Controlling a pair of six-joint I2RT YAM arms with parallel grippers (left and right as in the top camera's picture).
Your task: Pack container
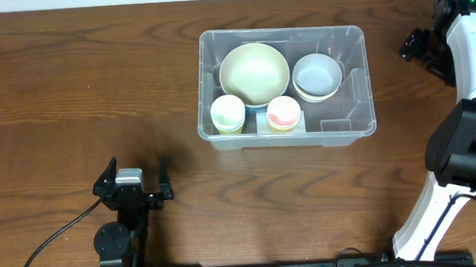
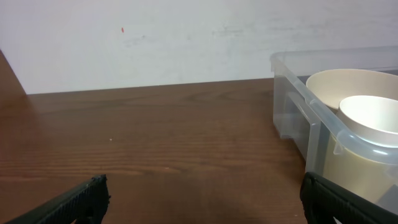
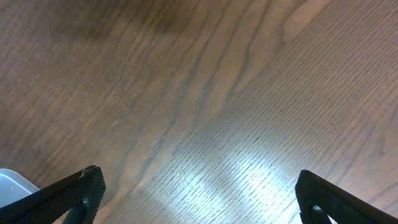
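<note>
The clear plastic container [image 1: 360, 122] sits at the table's centre right. It holds a large pale green bowl [image 1: 254, 73], a pale blue bowl [image 1: 316, 76], a yellow-green cup [image 1: 228, 113] and a pink cup [image 1: 283, 112]. My left gripper [image 1: 133, 183] is open and empty near the front left, well apart from the container. In the left wrist view the container wall [image 2: 297, 112] and the green bowl [image 2: 336, 84] show at the right, between fingers [image 2: 202, 199] held wide. My right gripper [image 1: 419, 49] is at the far right, open above bare wood [image 3: 199, 193].
The wooden table [image 1: 70, 94] spreads to the left of the container. The right arm's white links [image 1: 465, 62] stand along the right edge. The left arm's base and a cable [image 1: 54, 244] lie at the front left. A white wall [image 2: 155, 43] backs the table.
</note>
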